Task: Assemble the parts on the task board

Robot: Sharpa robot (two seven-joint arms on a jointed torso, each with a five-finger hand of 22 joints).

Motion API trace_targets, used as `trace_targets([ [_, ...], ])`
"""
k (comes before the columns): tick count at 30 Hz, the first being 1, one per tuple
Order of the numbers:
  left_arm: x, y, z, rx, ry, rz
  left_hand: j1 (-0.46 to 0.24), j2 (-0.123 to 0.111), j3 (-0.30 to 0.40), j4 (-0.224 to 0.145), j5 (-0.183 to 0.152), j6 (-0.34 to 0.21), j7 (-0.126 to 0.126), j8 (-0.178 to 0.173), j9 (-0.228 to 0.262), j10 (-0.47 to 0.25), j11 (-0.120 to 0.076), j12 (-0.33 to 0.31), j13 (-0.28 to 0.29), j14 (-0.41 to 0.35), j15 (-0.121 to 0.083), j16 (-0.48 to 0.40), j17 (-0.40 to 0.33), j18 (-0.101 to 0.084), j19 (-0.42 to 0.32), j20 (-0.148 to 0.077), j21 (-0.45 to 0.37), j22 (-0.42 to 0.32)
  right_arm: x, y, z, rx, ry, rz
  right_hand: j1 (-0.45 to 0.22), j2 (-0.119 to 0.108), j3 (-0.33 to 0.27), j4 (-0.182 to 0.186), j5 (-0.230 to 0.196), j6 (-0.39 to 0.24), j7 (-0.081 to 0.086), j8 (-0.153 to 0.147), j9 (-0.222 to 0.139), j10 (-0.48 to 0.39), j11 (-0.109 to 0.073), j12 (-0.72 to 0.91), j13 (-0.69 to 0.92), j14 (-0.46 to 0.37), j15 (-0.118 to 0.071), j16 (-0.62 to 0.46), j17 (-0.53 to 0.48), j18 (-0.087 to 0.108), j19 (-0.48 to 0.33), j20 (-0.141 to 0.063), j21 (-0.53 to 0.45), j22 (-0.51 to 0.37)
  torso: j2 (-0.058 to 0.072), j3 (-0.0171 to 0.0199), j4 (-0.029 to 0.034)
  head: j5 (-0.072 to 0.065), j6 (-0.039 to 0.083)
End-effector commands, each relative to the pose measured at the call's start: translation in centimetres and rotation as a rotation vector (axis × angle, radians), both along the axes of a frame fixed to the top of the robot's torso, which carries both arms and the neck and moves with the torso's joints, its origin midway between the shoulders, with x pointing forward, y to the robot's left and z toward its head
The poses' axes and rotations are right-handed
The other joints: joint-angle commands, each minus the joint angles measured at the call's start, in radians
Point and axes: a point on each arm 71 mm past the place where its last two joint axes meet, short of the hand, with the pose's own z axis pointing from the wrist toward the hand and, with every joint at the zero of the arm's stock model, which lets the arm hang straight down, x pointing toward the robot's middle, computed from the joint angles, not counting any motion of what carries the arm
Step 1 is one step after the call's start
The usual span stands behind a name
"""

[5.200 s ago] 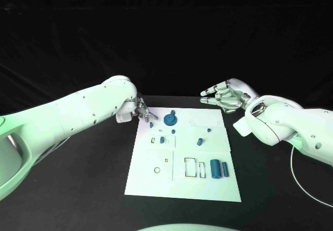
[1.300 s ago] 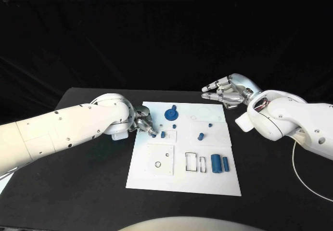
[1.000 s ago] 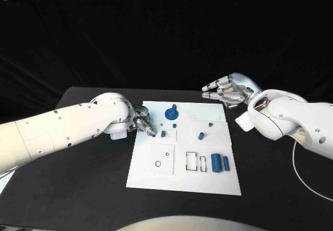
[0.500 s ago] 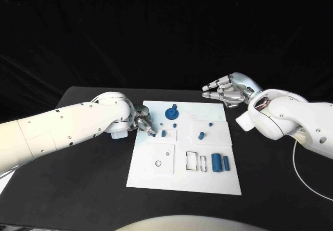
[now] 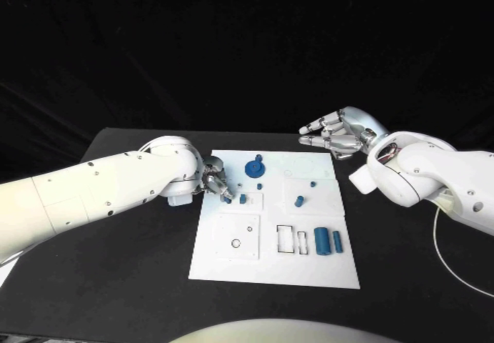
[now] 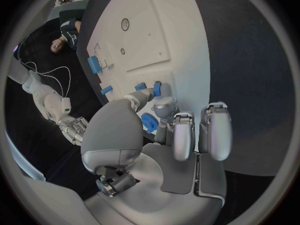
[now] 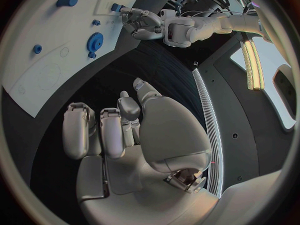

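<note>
Black table [image 5: 123, 271], white rectangular task board [image 5: 278, 264] at centre frame. Left silver hand [image 5: 215, 182] at board's upper-left edge, fingertips pinching small blue peg [image 5: 226, 200], long axis roughly upright, just left of neighbouring blue peg [image 5: 243, 199]. Right silver hand [image 5: 335, 134] upper right, off the board, fingers loosely spread, holding nothing, well apart from the parts.

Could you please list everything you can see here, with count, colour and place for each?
table: one, black, under everything.
task board: one, white, mid-table.
gear: one, blue, far end of the board.
cylinders: two, blue, side by side at the board's near right.
small parts: several, blue, across the board's middle.
left hand: one, silver, at the board's left edge, fingertips on a small blue part.
right hand: one, silver, fingers apart, above the far right corner, holding nothing.
</note>
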Motion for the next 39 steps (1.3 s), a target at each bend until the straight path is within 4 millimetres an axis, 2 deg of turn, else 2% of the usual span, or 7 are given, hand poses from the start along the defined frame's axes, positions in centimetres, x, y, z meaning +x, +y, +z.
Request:
trace_targets([
  [1, -0.5, -0.42, -0.68, 0.015, 0.048, -0.019, -0.015, 0.002, 0.051, -0.062, 0.003, 0.017, -0.009, -0.004, -0.003, 0.009, -0.002, 0.008, 0.006, 0.107, -0.007, 0.003, 0.263, -0.02, 0.059, -0.01, 0.007, 0.163, -0.1, 0.17, 0.0, -0.001, -0.002, 0.019, -0.003, 0.004, 0.001, 0.006, 0.003, 0.008, 0.001, -0.003, -0.001, -0.004, -0.001, 0.001, 0.001, 0.051, -0.001, -0.005, 0.015, 0.01, -0.005, 0.001, -0.006, -0.001, -0.001, 0.0003, 0.0008, -0.002, -0.001],
  [19, -0.2, -0.19, -0.68, 0.035, 0.032, 0.016, -0.042, 0.005, -0.001, -0.04, 0.003, 0.039, -0.016, -0.012, -0.019, 0.019, -0.007, 0.016, 0.021, 0.107, -0.012, 0.003, 0.263, -0.025, 0.069, -0.014, 0.025, 0.183, -0.13, 0.08, 0.04, 0.001, -0.005, 0.017, -0.003, 0.003, 0.001, 0.007, 0.004, 0.008, 0.001, -0.004, -0.001, -0.006, -0.001, -0.001, -0.001, 0.051, -0.001, -0.006, 0.013, 0.01, -0.006, 0.001, -0.008, -0.004, 0.0, -0.0002, 0.0006, -0.004, 0.0],
  [27, -0.48, -0.39, -0.62, 0.036, 0.036, 0.001, -0.073, -0.012, -0.063, -0.017, 0.002, 0.054, -0.019, -0.017, -0.033, 0.024, -0.01, 0.019, 0.029, 0.107, -0.014, 0.003, 0.263, -0.027, 0.073, -0.016, 0.032, 0.192, -0.12, 0.06, 0.04, 0.0, -0.005, 0.017, -0.003, 0.003, 0.001, 0.007, 0.004, 0.008, 0.001, -0.004, -0.001, -0.006, -0.001, -0.001, -0.001, 0.051, -0.001, -0.006, 0.013, 0.01, -0.006, 0.001, -0.008, -0.004, 0.0, -0.0008, 0.001, -0.005, -0.002],
  [39, -0.38, -0.2, -0.53, 0.037, 0.023, 0.025, -0.107, -0.005, -0.107, 0.018, 0.003, 0.066, -0.02, -0.023, -0.047, 0.029, -0.011, 0.024, 0.039, 0.107, -0.015, 0.003, 0.263, -0.031, 0.078, -0.018, 0.043, 0.205, -0.1, 0.04, 0.04, 0.001, -0.006, 0.016, -0.004, 0.003, 0.0, 0.008, 0.005, 0.007, 0.001, -0.004, -0.001, -0.006, -0.001, -0.001, -0.002, 0.05, -0.001, -0.007, 0.012, 0.011, -0.007, 0.001, -0.008, -0.005, 0.0, -0.0003, 0.0012, -0.005, -0.001],
])
